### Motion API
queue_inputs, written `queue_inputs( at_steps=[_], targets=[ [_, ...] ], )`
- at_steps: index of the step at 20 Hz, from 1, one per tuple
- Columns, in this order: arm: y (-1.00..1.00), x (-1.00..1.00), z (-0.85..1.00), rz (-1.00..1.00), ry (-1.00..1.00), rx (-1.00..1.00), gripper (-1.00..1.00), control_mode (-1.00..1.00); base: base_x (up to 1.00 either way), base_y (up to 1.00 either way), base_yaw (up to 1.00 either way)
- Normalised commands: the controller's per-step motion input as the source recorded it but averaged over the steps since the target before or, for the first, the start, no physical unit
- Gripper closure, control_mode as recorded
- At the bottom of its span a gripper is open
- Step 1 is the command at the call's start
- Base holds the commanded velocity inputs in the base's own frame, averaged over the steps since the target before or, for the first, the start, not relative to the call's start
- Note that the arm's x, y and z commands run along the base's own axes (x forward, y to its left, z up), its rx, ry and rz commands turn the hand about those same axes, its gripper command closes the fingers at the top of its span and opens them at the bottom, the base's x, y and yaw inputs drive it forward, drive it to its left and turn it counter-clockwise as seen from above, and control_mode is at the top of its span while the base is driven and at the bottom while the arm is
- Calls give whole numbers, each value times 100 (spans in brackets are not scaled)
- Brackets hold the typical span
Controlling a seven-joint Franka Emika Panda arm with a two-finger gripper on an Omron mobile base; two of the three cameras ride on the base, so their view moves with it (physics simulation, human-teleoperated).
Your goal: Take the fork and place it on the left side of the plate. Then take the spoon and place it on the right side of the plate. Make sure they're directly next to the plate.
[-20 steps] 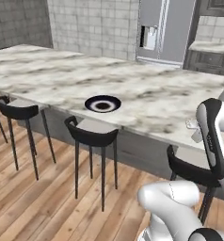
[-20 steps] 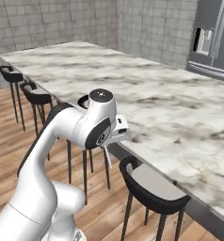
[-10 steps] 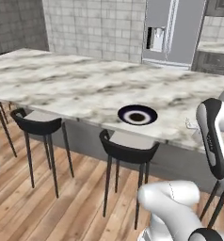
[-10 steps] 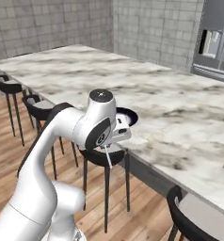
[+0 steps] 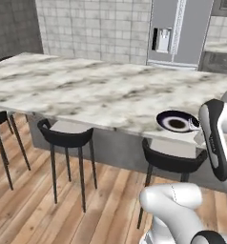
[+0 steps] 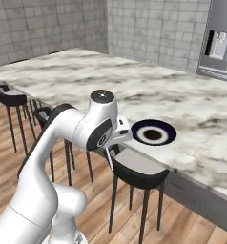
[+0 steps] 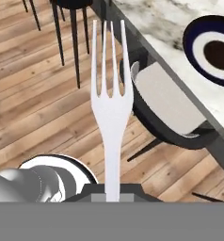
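My gripper [image 7: 112, 192] is shut on the handle of the fork [image 7: 110, 89]. In the hand view the white fork stands straight up from between the fingers, tines away from the hand, over the wooden floor. The plate [image 7: 212, 49], dark-rimmed with a white ring and a brown centre, lies on the marble counter at that view's upper right. The right base view has the hand [image 6: 121, 133] off the counter's near edge, just left of the plate [image 6: 153, 133], with the thin fork [image 6: 109, 159] hanging below. From the left base view the plate [image 5: 176, 121] is near the counter's front edge. The spoon is out of view.
A long marble island counter [image 5: 87, 95] runs across the scene. Black bar stools [image 5: 67, 136] stand along its near side; one stool [image 6: 137, 169] is right under the hand. A steel fridge [image 5: 177, 33] stands at the back wall. The floor is wood.
The whole picture has shifted: the base has driven along the counter, so the plate sits closer to the arm in both base views. The fork stays in the shut gripper.
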Motion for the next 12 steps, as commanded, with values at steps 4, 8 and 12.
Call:
queue_inputs(
  at_steps=[4, 8, 12],
  targets=[
    [0, 0, 0, 0, 0, 0, 100, 100, 36, 94, -36],
    [0, 0, 0, 0, 0, 0, 100, 100, 40, 72, -46],
    [0, 0, 0, 0, 0, 0, 100, 100, 34, 56, -51]
  ],
)
